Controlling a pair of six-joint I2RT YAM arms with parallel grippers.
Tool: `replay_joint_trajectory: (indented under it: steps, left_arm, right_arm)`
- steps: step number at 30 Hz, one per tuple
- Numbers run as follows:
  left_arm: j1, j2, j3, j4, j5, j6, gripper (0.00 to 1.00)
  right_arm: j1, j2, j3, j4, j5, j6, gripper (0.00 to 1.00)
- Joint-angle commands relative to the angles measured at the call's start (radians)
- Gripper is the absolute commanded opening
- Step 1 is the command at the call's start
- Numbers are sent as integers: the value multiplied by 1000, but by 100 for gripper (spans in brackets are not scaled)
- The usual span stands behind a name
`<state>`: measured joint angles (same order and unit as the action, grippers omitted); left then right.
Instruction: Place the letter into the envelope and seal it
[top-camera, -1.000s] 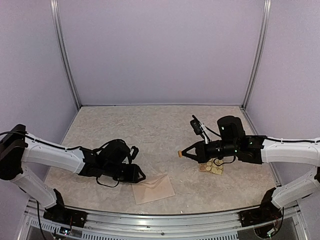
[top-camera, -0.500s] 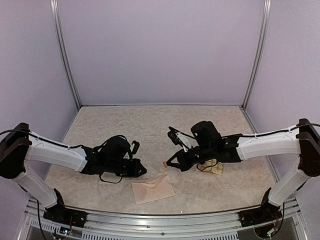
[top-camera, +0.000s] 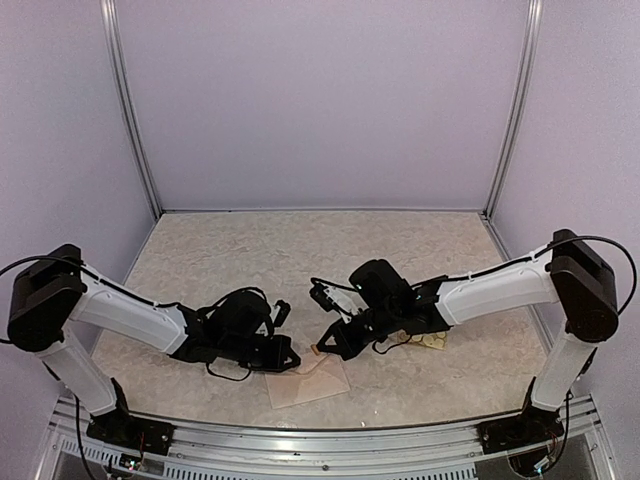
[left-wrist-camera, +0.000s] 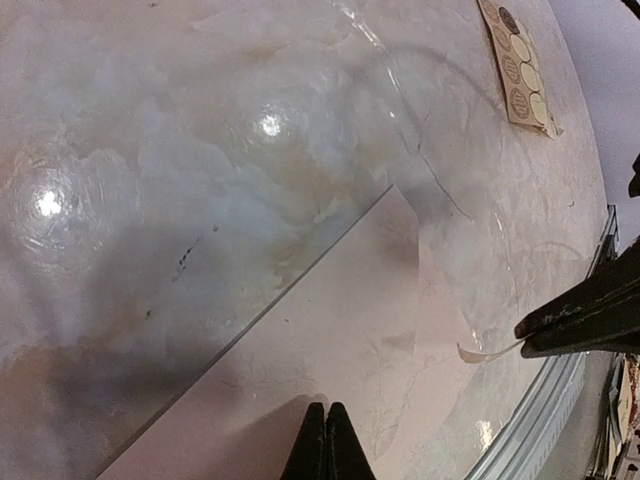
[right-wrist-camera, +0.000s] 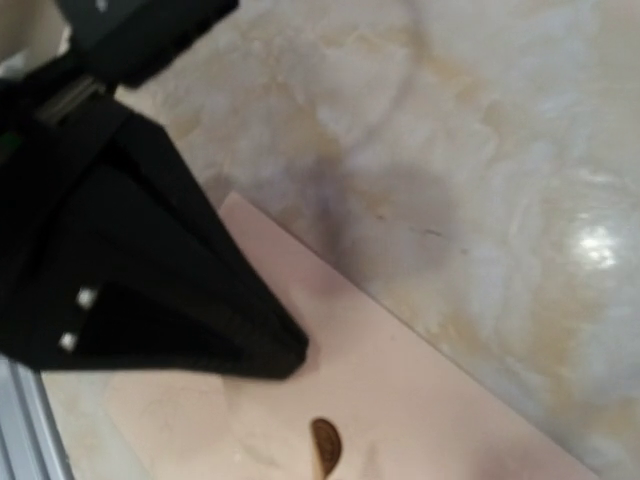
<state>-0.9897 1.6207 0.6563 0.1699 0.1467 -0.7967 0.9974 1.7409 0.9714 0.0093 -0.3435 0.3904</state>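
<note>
The envelope (top-camera: 310, 382) is laid flat on the table (top-camera: 260, 250), close to the table's near edge and between the two arms. The left claw (top-camera: 291, 354) is seen closed, its fingertips pressed together with nothing between them, and is set at the envelope's far left corner. In the left wrist view the tips are shown directly over the envelope's pale surface, though whether it is touched cannot be told. The right claw (top-camera: 322, 350) is closed on a small round tan sticker (right-wrist-camera: 325, 446), which is gripped by its edge and held just above the envelope's far edge, just beside the left claw. Whether the sticker touches the envelope cannot be told. A tan sticker sheet (left-wrist-camera: 520, 62) carrying round stickers is laid on the table well beyond the envelope's far right corner, and in the top view it is partly covered by the right arm.
</note>
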Motion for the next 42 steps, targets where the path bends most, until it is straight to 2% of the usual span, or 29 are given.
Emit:
replay_joint_trajectory:
  steps: [1, 13, 29, 42]
  left_arm:
    - [-23, 16, -30, 54, 24, -18, 0]
    - [-23, 72, -46, 39, 25, -24, 0]
    - [-24, 71, -44, 22, 16, -29, 0]
    - [-24, 73, -43, 22, 16, -30, 0]
  right_arm:
    - [25, 42, 38, -3, -10, -17, 0]
    - [61, 123, 71, -12, -32, -25, 0]
    - [96, 184, 117, -95, 2, -57, 0]
    - [106, 213, 126, -85, -45, -60, 0]
